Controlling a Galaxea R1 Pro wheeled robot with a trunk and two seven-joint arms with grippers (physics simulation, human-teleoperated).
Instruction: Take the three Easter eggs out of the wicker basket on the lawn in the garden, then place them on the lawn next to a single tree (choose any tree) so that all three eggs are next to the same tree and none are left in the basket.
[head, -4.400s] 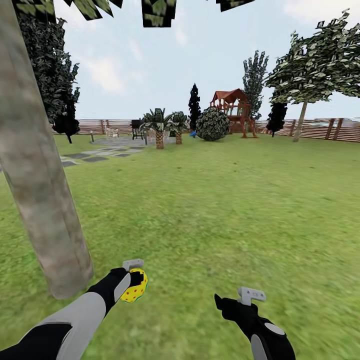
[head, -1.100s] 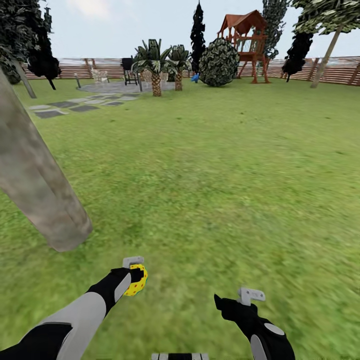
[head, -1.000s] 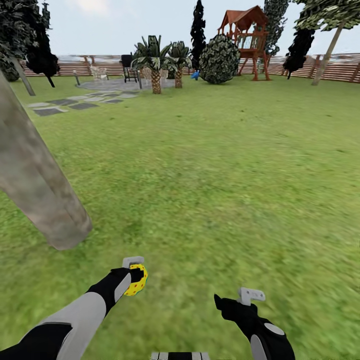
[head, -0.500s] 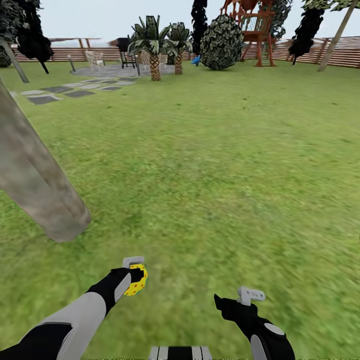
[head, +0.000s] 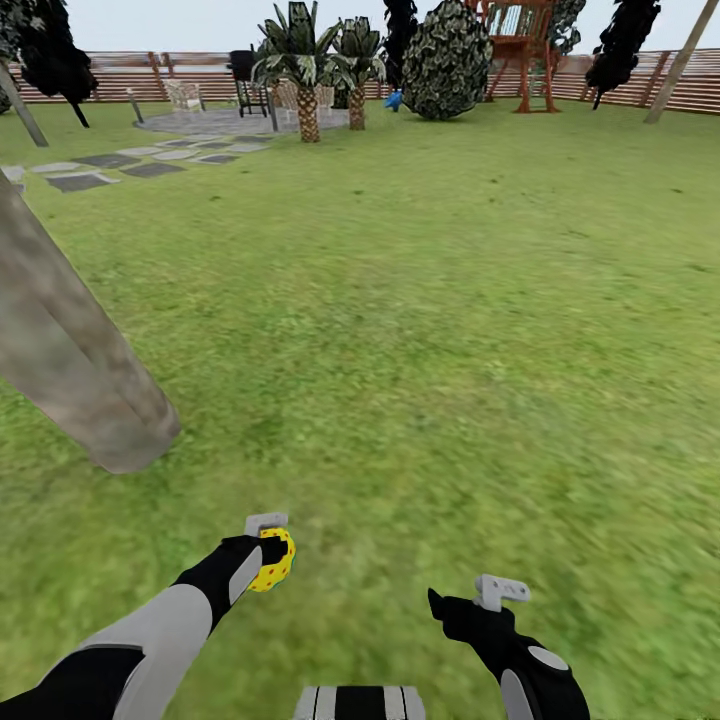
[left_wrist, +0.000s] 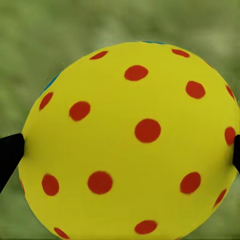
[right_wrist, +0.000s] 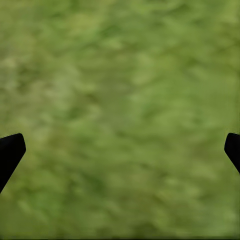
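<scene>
My left gripper (head: 272, 558) is shut on a yellow Easter egg (head: 275, 560) with red dots, held above the lawn (head: 430, 340) at the lower left of the head view. The left wrist view has that egg (left_wrist: 130, 142) close up between the two black fingertips (left_wrist: 9, 155). A grey-brown tree trunk (head: 70, 360) leans up from the grass just left of and beyond the egg. My right gripper (head: 470, 600) hangs open over bare grass (right_wrist: 120, 120), nothing between its fingers. The wicker basket is out of view.
Far across the grass stand stone paving slabs (head: 110, 165), two short palms (head: 305, 60), a round shrub (head: 445, 60), a wooden playset (head: 515, 50) and a slatted fence (head: 690, 95). Another slim trunk (head: 675, 65) rises at the far right.
The head camera has tilted downward, so the trunk base and the far garden slid up in the picture. Both arms hold the same pose, the egg still in the left gripper.
</scene>
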